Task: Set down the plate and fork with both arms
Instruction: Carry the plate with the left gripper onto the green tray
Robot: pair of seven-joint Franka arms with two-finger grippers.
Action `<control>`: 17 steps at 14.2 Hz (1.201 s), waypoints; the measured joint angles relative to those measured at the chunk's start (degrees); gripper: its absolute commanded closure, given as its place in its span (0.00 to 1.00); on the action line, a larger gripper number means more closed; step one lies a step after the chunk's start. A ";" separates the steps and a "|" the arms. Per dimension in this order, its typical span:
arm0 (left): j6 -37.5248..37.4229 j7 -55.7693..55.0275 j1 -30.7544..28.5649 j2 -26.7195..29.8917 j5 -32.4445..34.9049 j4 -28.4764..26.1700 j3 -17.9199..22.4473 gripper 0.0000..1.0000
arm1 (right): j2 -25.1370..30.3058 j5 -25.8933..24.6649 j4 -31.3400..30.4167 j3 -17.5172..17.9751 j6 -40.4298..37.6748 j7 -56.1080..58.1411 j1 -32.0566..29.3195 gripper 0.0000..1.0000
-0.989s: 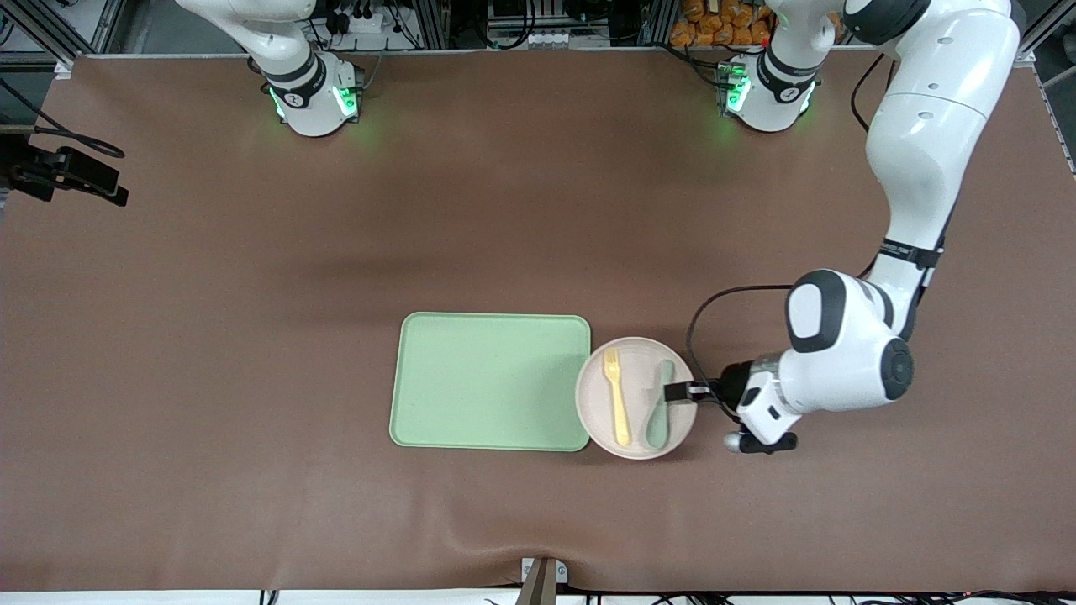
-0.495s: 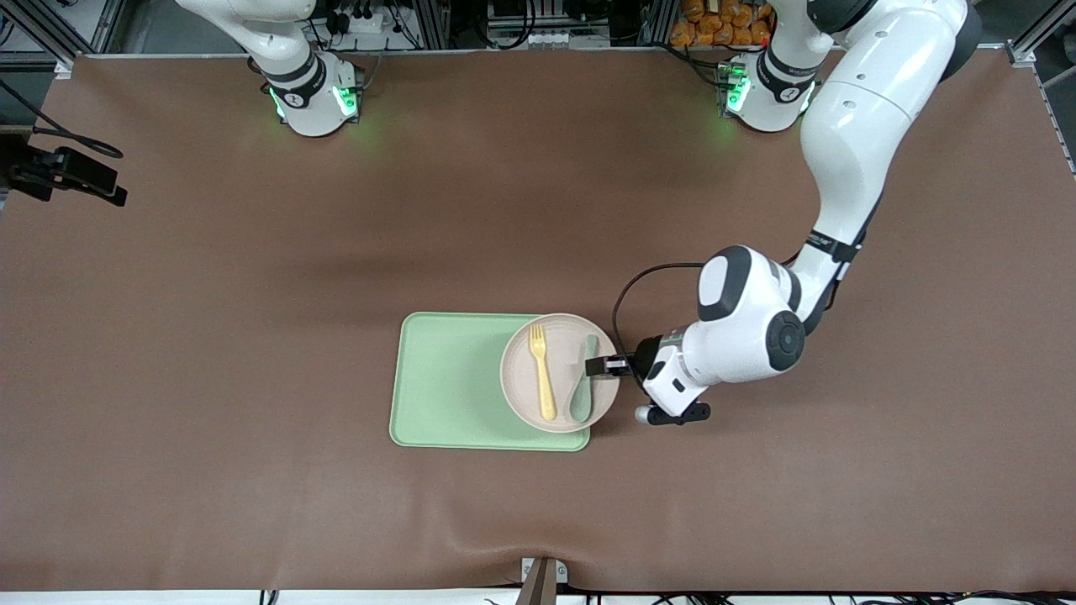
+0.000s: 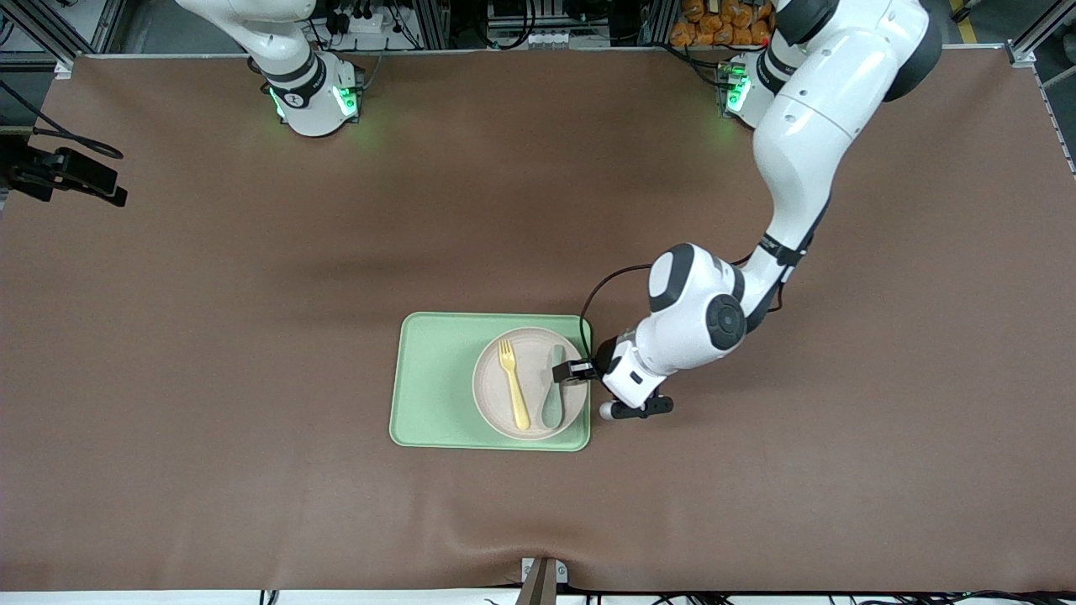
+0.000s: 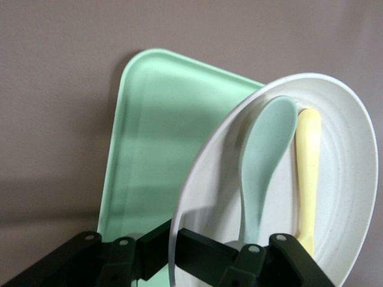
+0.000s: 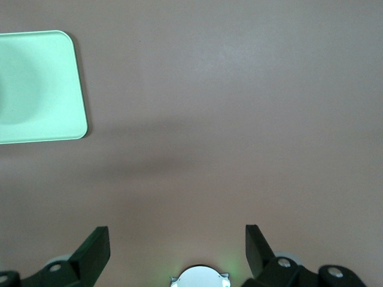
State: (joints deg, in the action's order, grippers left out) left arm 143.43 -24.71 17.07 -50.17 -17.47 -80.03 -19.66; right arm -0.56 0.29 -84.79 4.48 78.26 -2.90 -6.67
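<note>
A: Start at the frame's left side of the front view. What's there?

B: The right arm (image 3: 277,50) waits at the top left, near its base. Its wrist view shows the right gripper (image 5: 176,251) with fingers spread wide over bare table (image 5: 239,119), and a corner of the tray (image 5: 42,89) at the upper left of that picture.

A: And the middle?

B: The green tray (image 3: 433,382) lies just below centre. The plate (image 3: 492,395) is over the half of the tray toward the left arm's end. I can't tell whether it touches the tray yet.

A: What's on the plate?

B: The fork (image 3: 513,382) lies on it, tines pointing to the top of the frame, and the spoon (image 3: 553,391) lies beside it, nearer the gripper.

A: Then the gripper?

B: The left gripper (image 3: 572,371) is at the plate's rim, right of centre, pinching that rim. The left wrist view shows it: the plate (image 4: 353,179) edge runs between the black fingers (image 4: 203,254), spoon (image 4: 263,155) and fork (image 4: 308,167) on top, tray (image 4: 155,137) underneath.

A: The arm itself?

B: The left arm (image 3: 807,109) reaches down from the top right.
</note>
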 measured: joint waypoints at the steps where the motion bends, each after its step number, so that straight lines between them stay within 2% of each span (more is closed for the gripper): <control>1: 0.85 -0.21 1.22 -0.41 0.00 0.09 0.87 1.00 | 0.00 0.00 -0.02 -0.01 0.00 0.00 0.00 0.00; 6: 4.61 -0.16 2.86 -2.64 0.00 1.22 1.40 1.00 | -0.01 0.00 -0.11 -0.07 0.00 0.00 -0.33 0.00; 13: 5.98 0.01 6.81 -4.51 0.00 2.14 4.10 1.00 | -0.04 0.00 -0.34 -0.14 0.00 0.00 -0.56 0.00; 17: 7.50 0.01 7.54 -5.72 0.00 2.23 4.31 1.00 | -1.05 0.02 -0.50 0.08 0.00 0.00 -0.55 0.00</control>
State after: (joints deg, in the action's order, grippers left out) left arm 150.93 -24.70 24.61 -55.89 -17.47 -77.81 -15.35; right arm -1.62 0.32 -85.29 4.56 78.26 -2.90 -7.22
